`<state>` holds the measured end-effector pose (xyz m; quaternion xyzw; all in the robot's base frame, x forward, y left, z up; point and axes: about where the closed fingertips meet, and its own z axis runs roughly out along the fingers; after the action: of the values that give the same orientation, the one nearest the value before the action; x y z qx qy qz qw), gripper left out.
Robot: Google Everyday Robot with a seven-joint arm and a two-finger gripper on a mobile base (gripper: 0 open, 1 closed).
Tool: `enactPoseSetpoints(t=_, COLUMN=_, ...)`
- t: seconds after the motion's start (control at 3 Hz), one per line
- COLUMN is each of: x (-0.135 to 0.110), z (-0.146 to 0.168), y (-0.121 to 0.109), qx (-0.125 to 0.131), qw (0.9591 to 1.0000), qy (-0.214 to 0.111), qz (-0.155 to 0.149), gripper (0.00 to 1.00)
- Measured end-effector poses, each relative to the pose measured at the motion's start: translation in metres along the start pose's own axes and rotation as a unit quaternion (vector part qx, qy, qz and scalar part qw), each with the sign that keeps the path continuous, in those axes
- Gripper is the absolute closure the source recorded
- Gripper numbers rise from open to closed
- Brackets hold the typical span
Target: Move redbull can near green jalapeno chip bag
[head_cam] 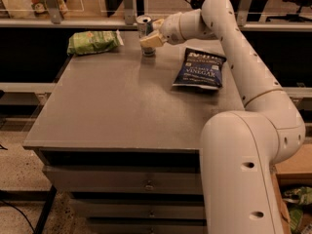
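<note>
The redbull can (144, 24) stands upright at the far edge of the grey table (122, 106), its pull-tab top showing. My gripper (149, 39) is around its middle, with a pale finger (150, 40) across the can's front. The green jalapeno chip bag (93, 42) lies flat at the table's far left corner, a short gap to the left of the can. The can's middle is hidden behind the finger.
A dark blue chip bag with white lettering (200, 68) lies to the right of the can, under my arm (229, 38). Shelving and a rail (87, 22) run behind the table. Drawers (146, 183) sit below the table's front edge.
</note>
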<state>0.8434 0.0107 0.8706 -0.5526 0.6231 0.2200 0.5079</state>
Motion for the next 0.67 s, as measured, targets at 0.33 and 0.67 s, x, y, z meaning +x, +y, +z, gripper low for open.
enactPoseSetpoints(t=0.33, x=-0.0003, z=-0.0001, y=-0.0001, qx=0.000, qw=1.0000, qy=0.000, qz=0.000, gripper=0.36)
enactPoseSetpoints(t=0.67, x=0.0000, z=0.0041, y=0.0017, qx=-0.003, qw=1.0000, qy=0.000, qz=0.001, gripper=0.13)
